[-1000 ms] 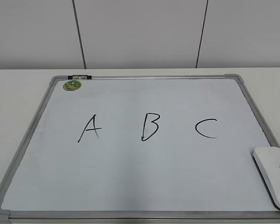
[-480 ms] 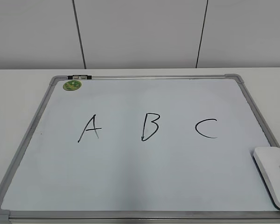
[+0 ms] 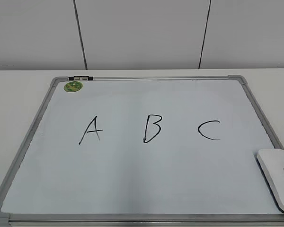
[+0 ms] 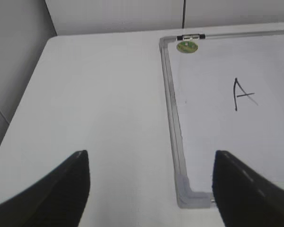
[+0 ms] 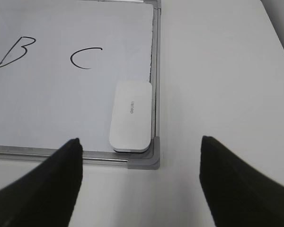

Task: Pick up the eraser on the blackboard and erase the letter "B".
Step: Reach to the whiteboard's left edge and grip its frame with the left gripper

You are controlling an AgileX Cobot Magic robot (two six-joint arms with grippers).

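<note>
The blackboard (image 3: pixel 146 175) is a white board with a grey frame, lying flat on the table. The black letter "B" (image 3: pixel 152 128) sits at its middle, between a black "A" (image 3: pixel 90 130) and a "C" (image 3: pixel 209 130). The white eraser (image 3: pixel 277 176) lies in the board's near right corner; it also shows in the right wrist view (image 5: pixel 130 116), with the "B" (image 5: pixel 15 51) at the far left. My right gripper (image 5: pixel 140 177) is open and empty, above the table just in front of that corner. My left gripper (image 4: pixel 150 187) is open and empty, near the board's near left corner (image 4: pixel 189 194). Neither arm shows in the exterior view.
A round green sticker (image 3: pixel 73 86) sits at the board's far left corner. White table (image 4: pixel 94 104) lies left of the board and more to its right (image 5: pixel 217 75). A grey panelled wall (image 3: pixel 142 33) stands behind the table.
</note>
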